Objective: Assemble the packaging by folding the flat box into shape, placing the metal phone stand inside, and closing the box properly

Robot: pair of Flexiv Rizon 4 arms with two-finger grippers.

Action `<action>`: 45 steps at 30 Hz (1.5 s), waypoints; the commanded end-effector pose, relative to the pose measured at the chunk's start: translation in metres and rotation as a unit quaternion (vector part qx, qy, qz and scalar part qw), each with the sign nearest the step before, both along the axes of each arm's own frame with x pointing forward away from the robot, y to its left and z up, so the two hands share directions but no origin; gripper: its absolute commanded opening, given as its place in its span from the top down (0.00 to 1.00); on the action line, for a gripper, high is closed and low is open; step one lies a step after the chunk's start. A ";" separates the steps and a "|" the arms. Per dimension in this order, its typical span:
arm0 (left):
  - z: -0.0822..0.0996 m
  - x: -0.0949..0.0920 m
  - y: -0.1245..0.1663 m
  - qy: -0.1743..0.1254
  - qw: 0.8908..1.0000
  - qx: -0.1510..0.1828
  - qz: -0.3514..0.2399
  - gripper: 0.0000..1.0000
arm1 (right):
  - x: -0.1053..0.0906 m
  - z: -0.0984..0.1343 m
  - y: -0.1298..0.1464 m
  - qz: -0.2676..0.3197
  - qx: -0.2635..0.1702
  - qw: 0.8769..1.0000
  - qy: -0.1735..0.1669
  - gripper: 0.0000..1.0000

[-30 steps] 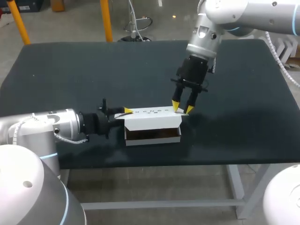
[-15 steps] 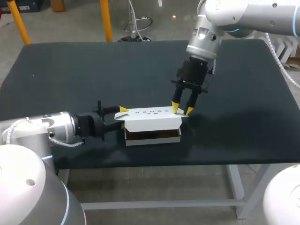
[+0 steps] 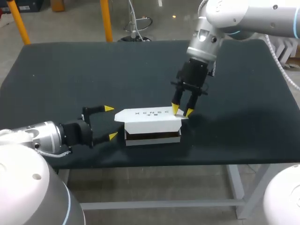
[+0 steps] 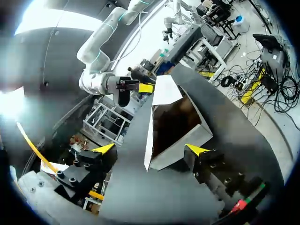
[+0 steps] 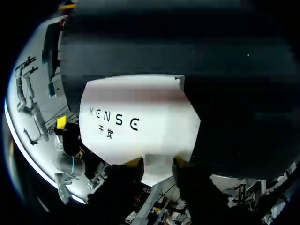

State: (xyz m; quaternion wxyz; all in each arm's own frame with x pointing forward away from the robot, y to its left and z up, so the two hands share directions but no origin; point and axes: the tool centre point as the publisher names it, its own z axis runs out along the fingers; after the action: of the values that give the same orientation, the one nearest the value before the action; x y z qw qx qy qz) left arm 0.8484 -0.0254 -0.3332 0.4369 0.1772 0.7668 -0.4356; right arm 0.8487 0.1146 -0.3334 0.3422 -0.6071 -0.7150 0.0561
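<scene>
White cardboard box (image 3: 151,123) on the black table (image 3: 70,75), near the front edge, a little right of centre. Long side faces the robot.

Lid flap (image 3: 149,114), printed side up, lies tilted over the box and is not down flush. Below its front edge a dark brown strip of the interior shows. Contents can't be made out in any view.

Right arm comes in from the far right corner and points steeply down. Right gripper (image 3: 182,111) is at the right end of the lid. Fingers are close together, pinching a small white tab at that end. In the right wrist view the tab fills the gap at the gripper (image 5: 157,164), with a finger against each side. The rest of the box (image 5: 136,117) spreads out ahead of it, print visible.

Left arm comes in low from the front left and lies nearly level with the table. Left gripper (image 3: 110,122) is just left of the box. Fingers are spread wide, one tip toward the far side, one toward the near side, holding nothing. There is a small gap between the tips and the lid's pointed left end.

From the left wrist view, the box (image 4: 183,150) lies just ahead of the left gripper (image 4: 151,149). Its open brown interior faces this camera. The near corner comes about level with the yellow tips, with no contact visible. The right gripper (image 4: 143,87) shows at the far end of the box.
</scene>
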 end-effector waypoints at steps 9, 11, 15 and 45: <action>0.051 -0.011 0.025 0.165 0.933 0.255 0.192 0.00 | -0.003 -0.004 -0.003 -0.003 0.007 1.000 -0.005 0.55; 0.051 -0.011 0.025 0.165 0.933 0.255 0.192 0.00 | -0.003 -0.005 -0.003 -0.004 0.006 1.000 -0.006 0.55; 0.051 -0.011 0.025 0.165 0.933 0.255 0.192 0.00 | -0.002 -0.005 -0.004 -0.004 0.008 1.000 -0.006 0.56; 0.073 0.028 0.011 0.556 0.770 0.071 0.303 0.00 | 0.002 -0.006 0.004 -0.007 0.016 1.000 -0.012 0.56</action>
State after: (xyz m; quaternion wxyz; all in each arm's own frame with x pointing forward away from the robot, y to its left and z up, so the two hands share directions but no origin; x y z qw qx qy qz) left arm 0.8723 -0.0136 -0.2684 0.2126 -0.2216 0.9127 -0.2696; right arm 0.8504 0.1186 -0.3375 0.3424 -0.6076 -0.7157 0.0359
